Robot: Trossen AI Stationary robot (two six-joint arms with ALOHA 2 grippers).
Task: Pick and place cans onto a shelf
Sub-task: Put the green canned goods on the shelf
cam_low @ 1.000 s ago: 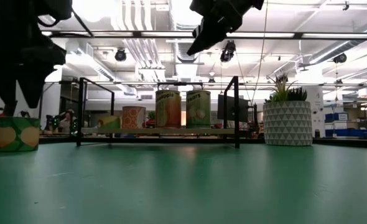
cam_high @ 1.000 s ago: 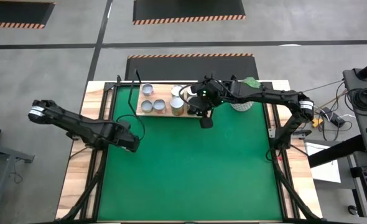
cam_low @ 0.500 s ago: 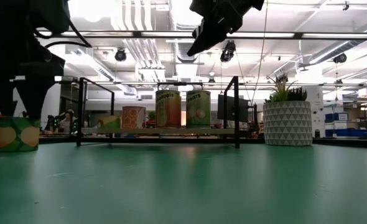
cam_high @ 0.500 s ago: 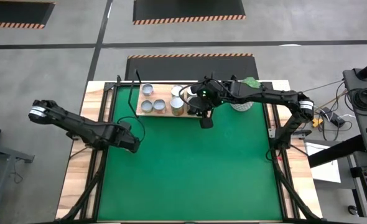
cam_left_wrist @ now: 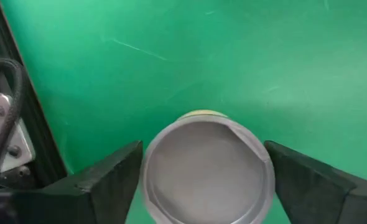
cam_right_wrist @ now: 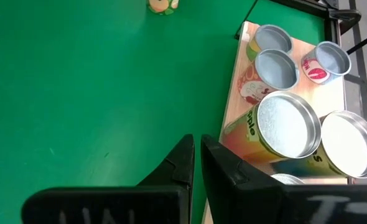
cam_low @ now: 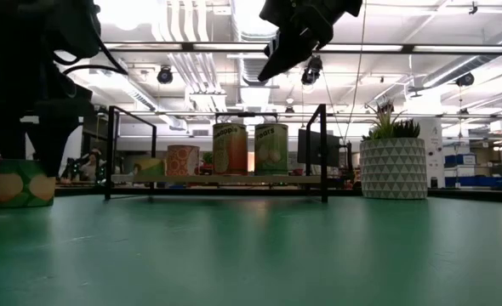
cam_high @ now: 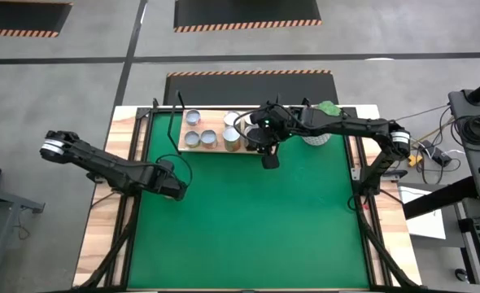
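Observation:
A can with a yellow-green label [cam_low: 17, 183] stands upright on the green mat [cam_high: 248, 220] near its left edge. Its silver top shows in the left wrist view [cam_left_wrist: 207, 171]. My left gripper [cam_high: 171, 185] is open just above it, one finger on either side of the can's top. My right gripper [cam_high: 268, 159] is shut and empty, held high above the mat [cam_low: 272, 64] just near of the shelf [cam_high: 216, 140]. The wood shelf holds several cans [cam_right_wrist: 286, 124], all upright [cam_low: 230, 149]. My left gripper points down over the can. Its fingers [cam_left_wrist: 109, 180] stand close against the two sides of the can's top rim [cam_left_wrist: 147, 168]. I cannot tell whether they touch it. The can stands on the mat.
A white patterned pot with a green plant [cam_high: 315, 134] stands right of the shelf, at the mat's far edge [cam_low: 393, 168]. Black frame rails [cam_left_wrist: 22, 124] run along the mat's left side, close to my left gripper. The mat's middle and near part are bare.
My left gripper has come down over the can on the mat, so that its fingers now reach the can's top. The can has stayed where it was. My right gripper has kept still.

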